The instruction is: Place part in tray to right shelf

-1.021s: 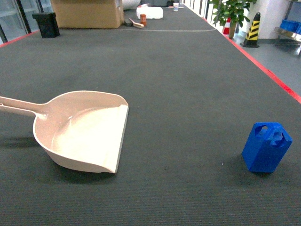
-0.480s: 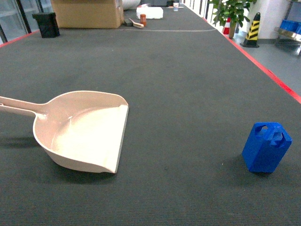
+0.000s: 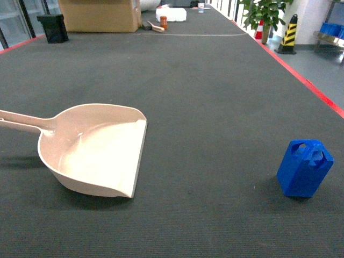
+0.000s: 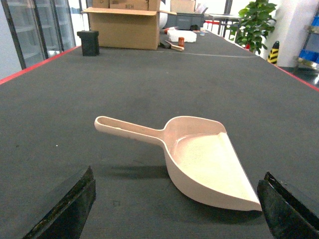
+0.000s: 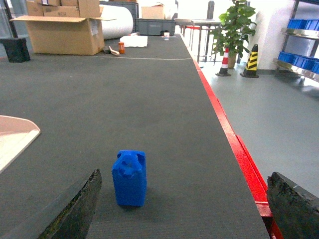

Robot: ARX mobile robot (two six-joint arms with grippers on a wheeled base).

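**Blue part and scoop tray sit apart on a dark mat, both grippers open and empty**

A small blue part [image 3: 304,168] stands upright on a dark grey mat [image 3: 215,97], at about four o'clock in the head view, near the mat's red right edge. A pale pink scoop-shaped tray [image 3: 97,150] lies well apart from it at about nine o'clock, resting flat and empty.

The left gripper [image 4: 169,209] shows only as two dark fingertips at the bottom corners of its wrist view, spread wide, with the tray ahead between them and nothing held. The right gripper [image 5: 184,209] is likewise spread wide and empty, with the part standing ahead between its fingers, not touching either.

Risks, as a judgement: the part is tall for its base and its top tapers, so a finger that brushes it could tip it over or push it toward the red edge. A grip high on the sloped top could slip. The tray is light and shallow, so a dropped part might slide out over the flat lip, or the tray could tilt when lifted by its handle.

The tray's long axis runs from its handle, pointing to nine o'clock in the head view, to its open lip, facing about four o'clock toward the part. The part's long axis is vertical, with the pierced, tapered end on top.
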